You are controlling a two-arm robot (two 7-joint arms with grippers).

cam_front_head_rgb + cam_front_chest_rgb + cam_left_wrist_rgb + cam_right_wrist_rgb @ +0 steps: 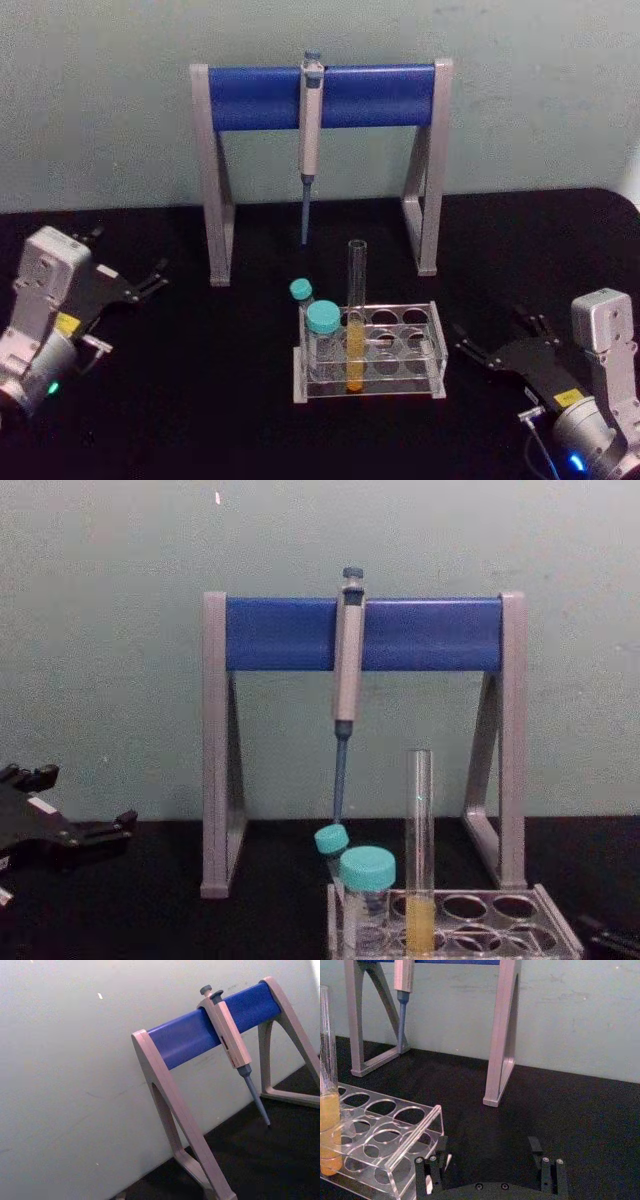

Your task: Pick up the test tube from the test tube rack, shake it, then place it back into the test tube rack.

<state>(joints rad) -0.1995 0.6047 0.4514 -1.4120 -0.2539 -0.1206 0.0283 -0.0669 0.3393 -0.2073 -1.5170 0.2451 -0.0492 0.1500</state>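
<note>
In the lower right of the head view the right gripper point(478, 352) is hovering above the black tabletop point(200, 380), its dark fingers standing apart and pointing toward the frame's middle. Just beyond those fingertips, at lower centre, the low clear plastic test tube rack point(425, 345) with round holes in its top plate is sitting flat. The long, thin clear glass test tube point(356, 310), uncapped and holding yellow liquid in its lower part, is standing upright in a front hole left of the rack's middle, its long axis vertical and its open mouth rising well above the plate. In the right wrist view the tube point(327, 1080) is showing at the left edge, past the rack's near corner point(415, 1135), with the open fingers point(428, 1180) at the bottom. The right arm looks the nearer; the grasp probably calls for a sideways reach onto the bare glass above the rack.

Two short clear vials with teal caps point(322, 318) are standing in the rack's left end, close beside the tube, so room there is tight.

At the left edge the left gripper point(150, 284) is sitting parked, well apart from the rack, its fingers wide apart.

Farther back, a grey-and-blue pipette stand point(320, 95) is carrying a hanging grey-blue pipette point(310, 130) against a pale green wall point(100, 100).
</note>
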